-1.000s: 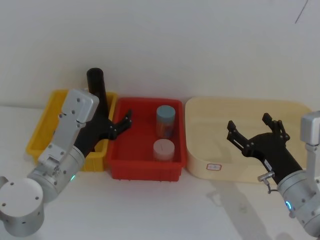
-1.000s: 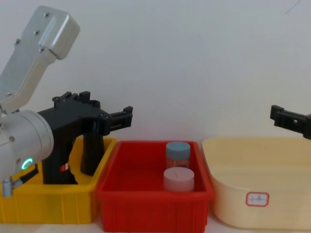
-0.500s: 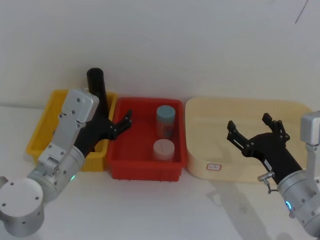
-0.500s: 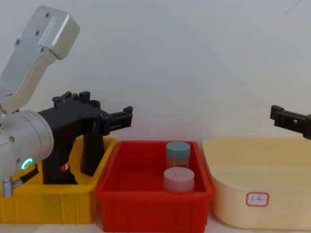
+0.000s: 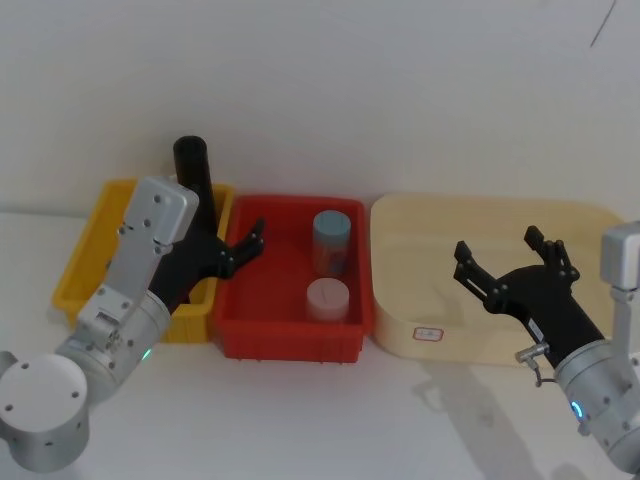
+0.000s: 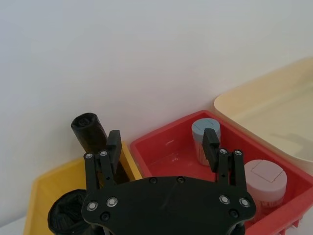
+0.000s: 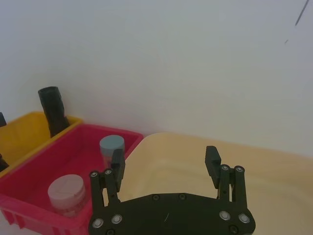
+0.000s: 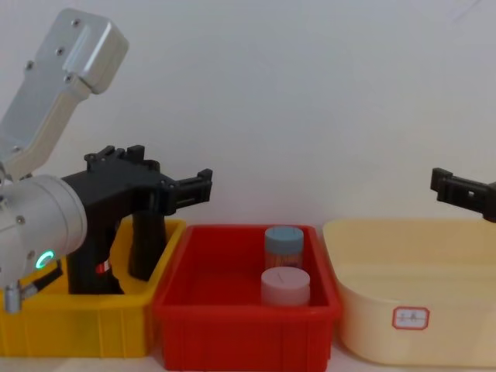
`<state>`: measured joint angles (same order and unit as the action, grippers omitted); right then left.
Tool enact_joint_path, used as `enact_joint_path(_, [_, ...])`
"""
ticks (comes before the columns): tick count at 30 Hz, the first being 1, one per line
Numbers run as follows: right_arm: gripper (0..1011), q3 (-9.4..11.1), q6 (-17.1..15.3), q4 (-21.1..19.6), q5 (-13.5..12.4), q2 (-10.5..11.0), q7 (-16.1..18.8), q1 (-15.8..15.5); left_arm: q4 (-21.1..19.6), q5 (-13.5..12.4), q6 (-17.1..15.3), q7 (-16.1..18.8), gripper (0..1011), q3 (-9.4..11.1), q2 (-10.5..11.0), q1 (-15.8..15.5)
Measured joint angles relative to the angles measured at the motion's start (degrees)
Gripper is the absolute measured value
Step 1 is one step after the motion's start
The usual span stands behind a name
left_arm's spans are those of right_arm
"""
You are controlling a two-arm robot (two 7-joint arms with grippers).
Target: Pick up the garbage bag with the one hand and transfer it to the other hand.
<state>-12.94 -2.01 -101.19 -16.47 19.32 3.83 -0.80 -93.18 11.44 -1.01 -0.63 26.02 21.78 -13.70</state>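
Left gripper (image 6: 162, 141), green ring, is hovering with fingers spread wide and empty, above where the yellow bin (image 5: 78, 262) is meeting the red bin (image 5: 290, 345). Garbage bag (image 6: 62, 215) is standing upright in the yellow bin, near the taller slim roll (image 5: 192, 170). Right gripper (image 7: 165, 157) is hanging released, grasping nothing, over the cream tub (image 5: 480, 345).

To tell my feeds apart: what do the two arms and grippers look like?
Both arms are silver. The left arm shows a green glowing ring, the right arm a blue ring. The left gripper and right gripper are black, two-fingered, studded with silver screws.
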Motion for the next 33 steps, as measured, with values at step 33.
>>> enact_joint_path(33, [1001, -7.53, -17.4, 7.0, -6.65, -5.34, 10.46, 21.64, -12.39, 14.69, -23.26, -17.2, 1001, -14.02, 11.44, -2.09])
